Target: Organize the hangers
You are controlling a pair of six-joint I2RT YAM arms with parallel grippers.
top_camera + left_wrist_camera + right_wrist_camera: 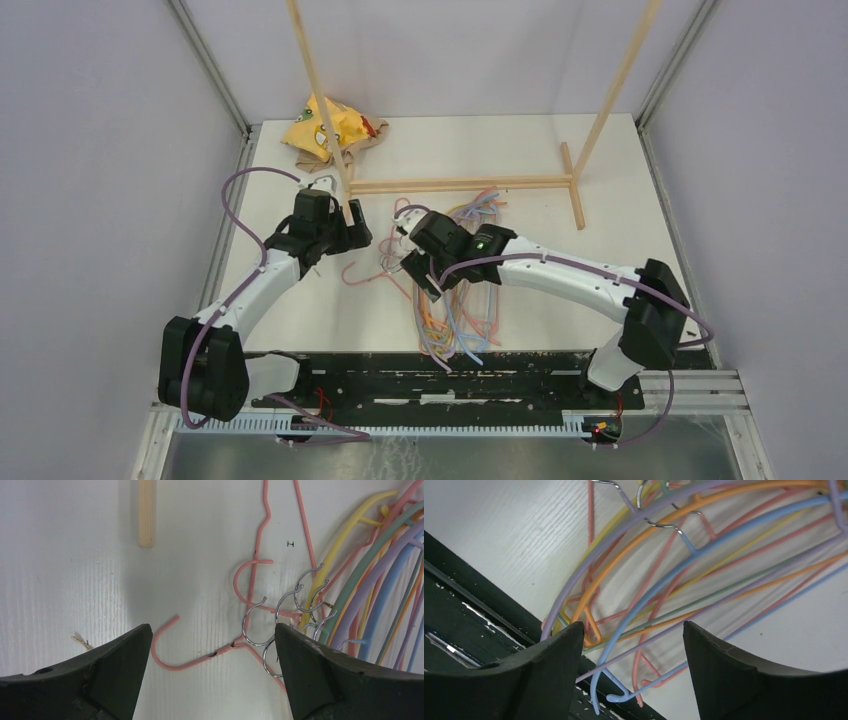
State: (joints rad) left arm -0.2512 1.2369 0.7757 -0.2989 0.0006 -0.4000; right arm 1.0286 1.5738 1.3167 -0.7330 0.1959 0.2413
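The hangers [455, 300] lie in a tangled pile of pink, orange, yellow, light blue, lavender and green on the white table, between the arms. My left gripper [350, 237] is open and empty, just left of the pile. In the left wrist view a pink hanger's hook [170, 652] lies on the table between the jaws of the left gripper [212, 647], with several metal hooks [280, 615] to its right. My right gripper [418, 272] is open over the pile. In the right wrist view the right gripper [634, 642] hovers empty above a light blue hanger [664, 587] and orange and lavender ones.
The light wooden rack frame [460, 183] stands behind the pile, and its foot end shows in the left wrist view [145, 515]. A yellow snack bag [325, 125] lies at the back left. The black base rail [440, 375] runs along the near edge, under the hangers' near ends [469, 615].
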